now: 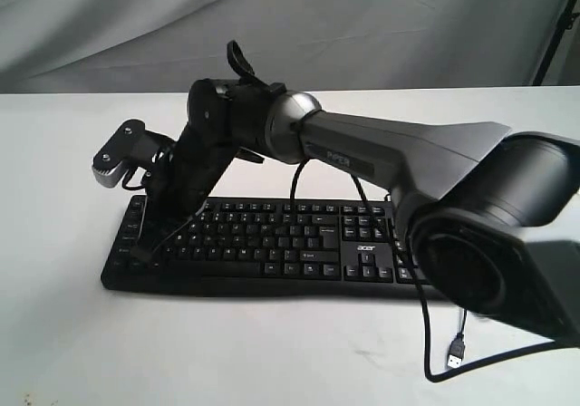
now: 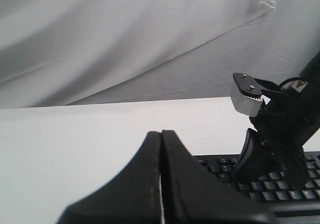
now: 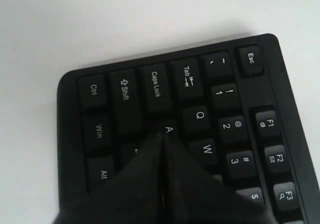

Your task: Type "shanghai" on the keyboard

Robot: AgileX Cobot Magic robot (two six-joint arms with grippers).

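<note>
Right wrist view: the right arm's jaws are pressed together, with their tip on or just over the A key (image 3: pixel 169 129) of the keyboard (image 3: pixel 125 86). I judge an "a" of "shanghai" is in hand. No screen shows, so I cannot tell which of the two it is. The left jaws, also together, hang off the keyboard's end. The keyboard lies flat in the middle of the white desk (image 1: pixel 272 361), its plug (image 1: pixel 456 352) loose. Grey cloth (image 1: pixel 381 25) hangs behind the far edge.

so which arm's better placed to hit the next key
Right. The right fingers, shut, point down at the A key on the keyboard, among the letters. The left fingers, also shut, hang to the side, apparently short of the keys.
</note>
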